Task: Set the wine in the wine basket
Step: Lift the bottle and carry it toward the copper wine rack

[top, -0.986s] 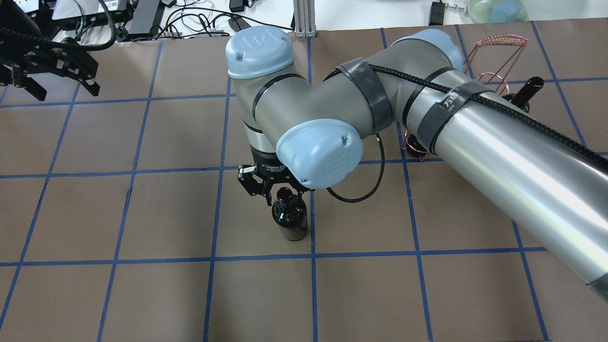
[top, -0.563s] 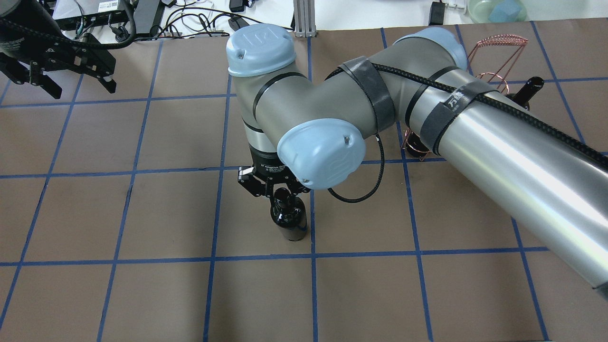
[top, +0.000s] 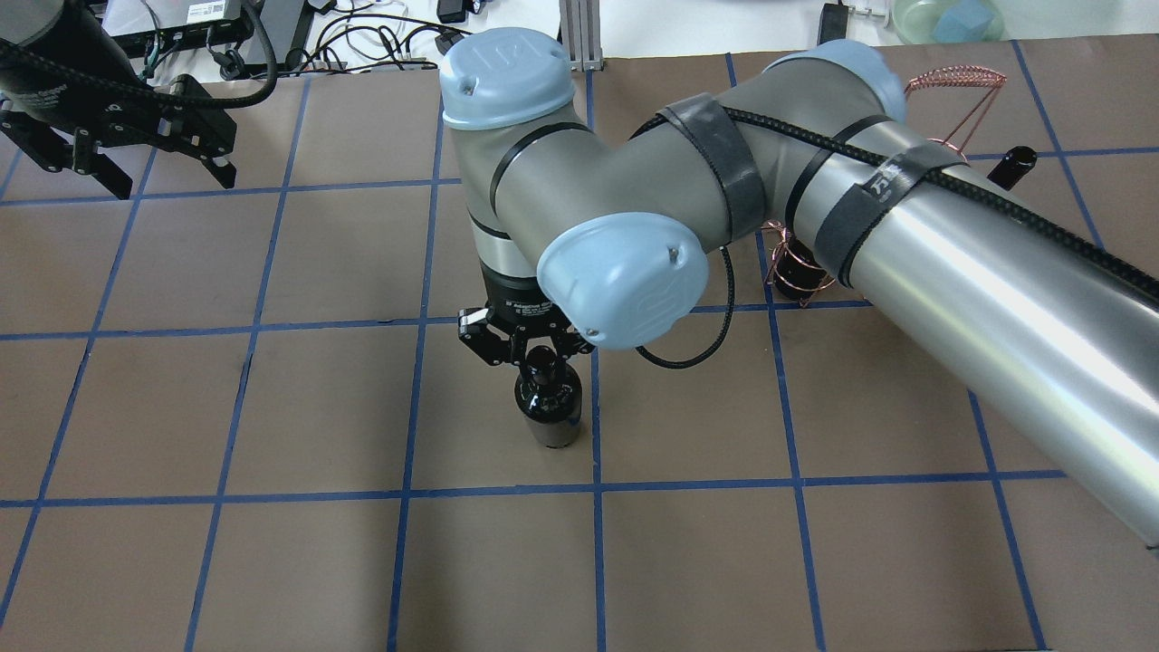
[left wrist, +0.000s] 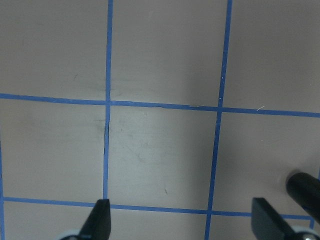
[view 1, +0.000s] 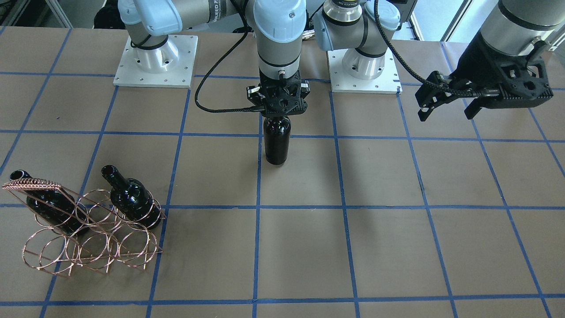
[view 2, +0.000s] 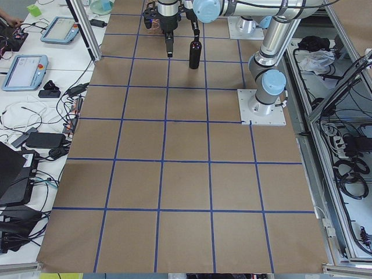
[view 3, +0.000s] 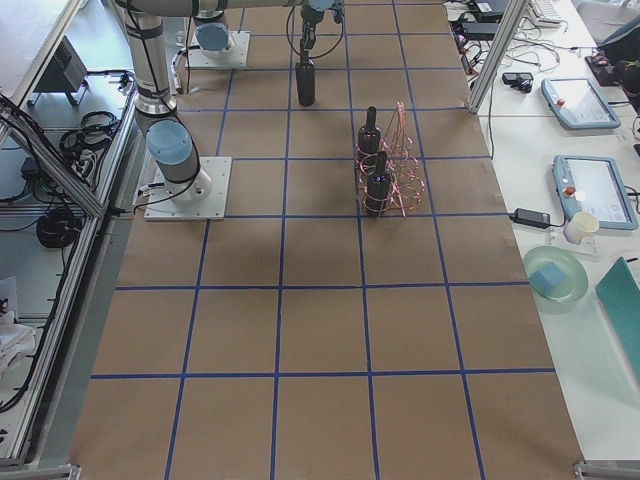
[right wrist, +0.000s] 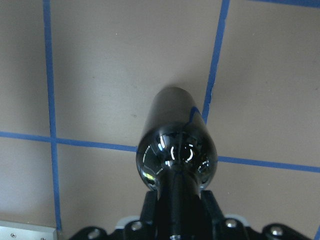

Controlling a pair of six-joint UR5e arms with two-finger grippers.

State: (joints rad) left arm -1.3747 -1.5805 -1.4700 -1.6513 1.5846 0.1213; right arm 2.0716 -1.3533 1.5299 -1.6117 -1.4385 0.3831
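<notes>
- The step in hand looks like the pick-up: the right arm's fingers (top: 483, 347) are closed on the short neck of a black bottle (view 1: 276, 143), coming down on it from straight above.
- The bottle hangs upright under those fingers near the middle of the bench (view 1: 397, 247), beside a blue tape line. The neck sits between the fingers and the body is wholly below them. Whether its base has cleared the bench cannot be told from these views.
- The basket (view 1: 33, 184) stands well apart from the bottle, towards the robot's right. Two other bottles (view 1: 132, 198) already lie slanted in its upper rings, while its lower rings look free.
- The next move probably calls for lifting the bottle clear and carrying it across to the basket. It would then need tilting to match the slant of the rings, so the base can slide into a free ring without knocking the thin wire or the bottles already there.
- The left arm's fingers (left wrist: 100, 220) are spread open and hold nothing, hovering over bare bench well away on the robot's left.
</notes>
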